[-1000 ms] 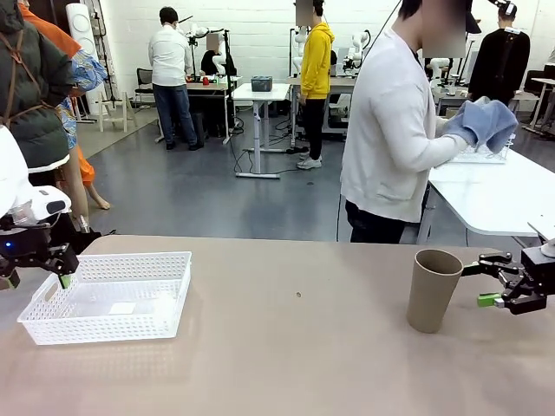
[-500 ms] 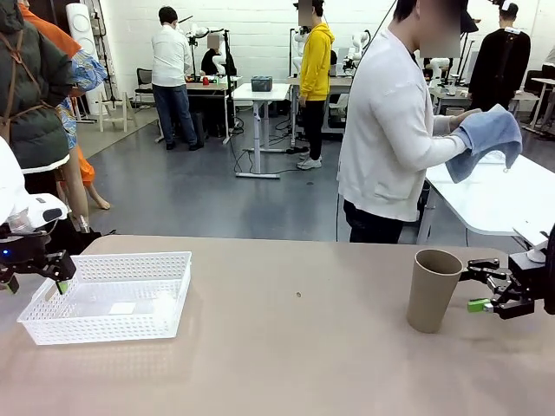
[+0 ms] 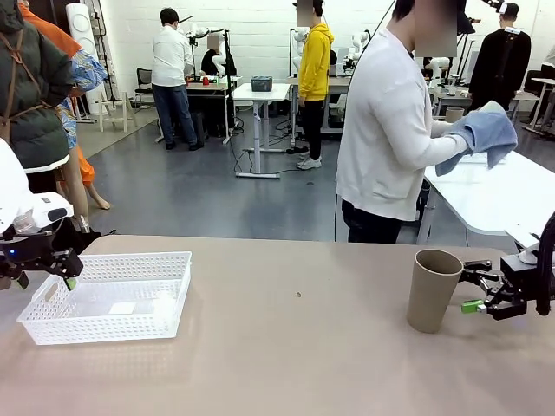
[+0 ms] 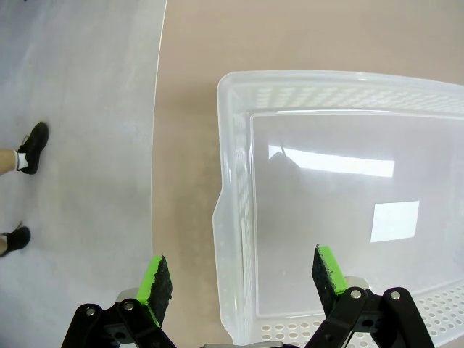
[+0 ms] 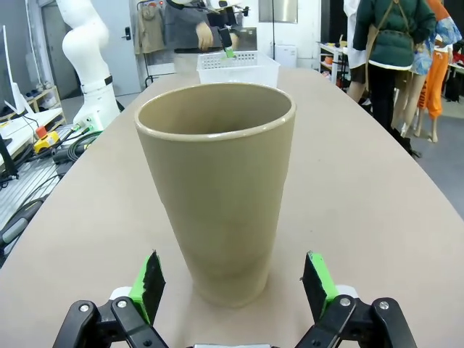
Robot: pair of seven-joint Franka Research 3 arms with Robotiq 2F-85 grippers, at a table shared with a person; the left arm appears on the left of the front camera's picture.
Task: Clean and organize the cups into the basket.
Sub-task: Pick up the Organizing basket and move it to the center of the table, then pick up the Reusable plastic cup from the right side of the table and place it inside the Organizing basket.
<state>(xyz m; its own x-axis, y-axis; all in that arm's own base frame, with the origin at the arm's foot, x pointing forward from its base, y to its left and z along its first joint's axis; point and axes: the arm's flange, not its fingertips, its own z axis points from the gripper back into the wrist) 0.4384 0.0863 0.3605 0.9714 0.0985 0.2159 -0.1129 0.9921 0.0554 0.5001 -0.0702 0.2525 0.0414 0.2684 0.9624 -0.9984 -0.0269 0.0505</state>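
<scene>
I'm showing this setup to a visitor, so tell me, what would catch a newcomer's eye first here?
First, the tan cup standing upright near the right end of the table, with the right gripper open just beside it, not touching. Next, the white basket at the left, holding no cups, the open left gripper over its end wall. Behind the table a person in white handles a blue cloth.
</scene>
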